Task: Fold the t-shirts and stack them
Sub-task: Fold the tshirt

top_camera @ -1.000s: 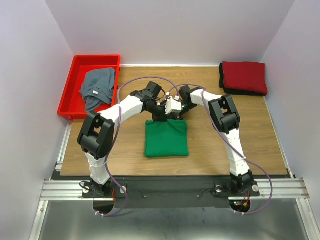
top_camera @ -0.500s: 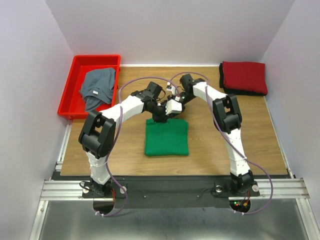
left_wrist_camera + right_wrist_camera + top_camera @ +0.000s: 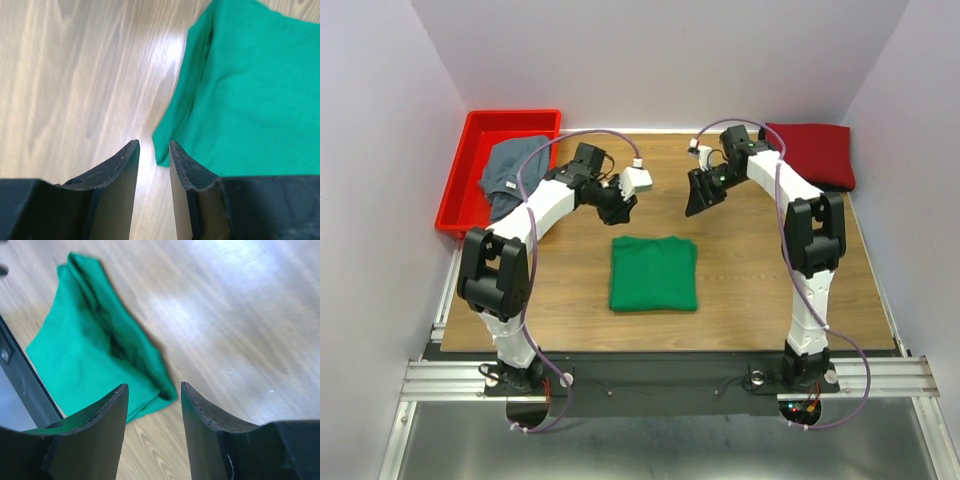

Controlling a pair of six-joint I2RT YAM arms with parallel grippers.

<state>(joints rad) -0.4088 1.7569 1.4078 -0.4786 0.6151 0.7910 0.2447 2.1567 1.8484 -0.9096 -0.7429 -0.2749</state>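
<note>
Green cloth nearest: the green shirt lies folded in a near-square packet on the wood table, mid-table and closer to the arm bases than any other shirt. The edges line up fairly well. Both wrist views show layered folds at its far corners. The folding of this one looks done, but it sits alone, not yet on any pile.

Just beyond it, both arms hang above the table, clear of the cloth.
- The left gripper has its fingers parted by a narrow gap with bare wood showing between them, and it holds nothing.
- The right gripper has its fingers spread wider and is also empty, with a corner of the green packet below it.

Far left: the grey-blue shirt lies crumpled in the red bin, wholly within the bin's walls. It is unfolded, so that work remains.

Far right corner: the dark red shirt lies folded flat, and I take it for the stacking spot.

Tally, as a judgement: two shirts are folded and one is untouched. The green packet is still to be carried to the pile, so the task is roughly half done.

Hard to make out:
- The right arm crosses the near left edge of the red shirt.
- I cannot pick out the black shirt; it may lie under the red one, but the overhead view is too coarse to say.
- The bin wall and the shirt's own bunching hide how the grey-blue shirt lies.
- Both wrist views are soft with blur.
</note>
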